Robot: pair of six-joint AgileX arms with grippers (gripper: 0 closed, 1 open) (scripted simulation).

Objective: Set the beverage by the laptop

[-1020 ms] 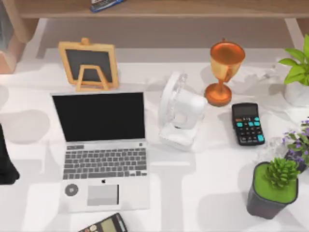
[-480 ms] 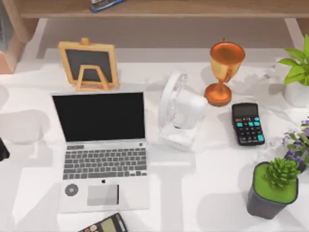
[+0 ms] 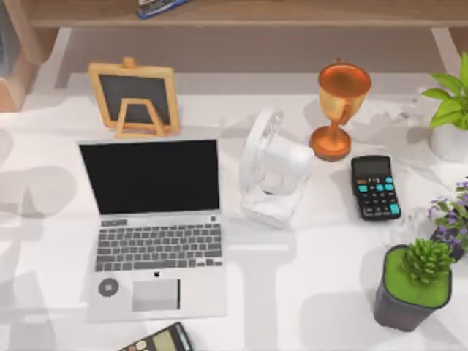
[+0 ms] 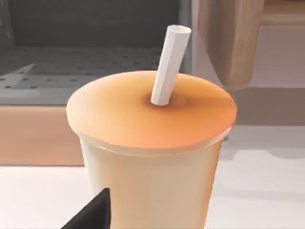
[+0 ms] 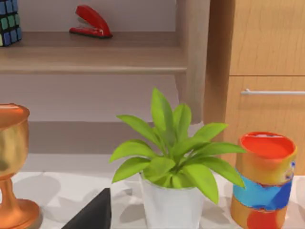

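**Open table right of the laptop's near half, crowded at the back**

Bare table (image 3: 292,292) lies between the laptop (image 3: 153,227) and the dark succulent pot (image 3: 411,289). Farther back, the white desk fan (image 3: 272,170) stands just beside the laptop's screen, with the copper goblet (image 3: 338,110) and black calculator (image 3: 374,187) close by. A second calculator (image 3: 157,340) blocks the near edge below the laptop.

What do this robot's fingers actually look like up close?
Little of them is visible. In the left wrist view, a dark, nearly black angular piece of the left gripper juts up, matte and unmarked. The right wrist view has a matching black wedge of the right gripper. No cables or markings are visible on either.
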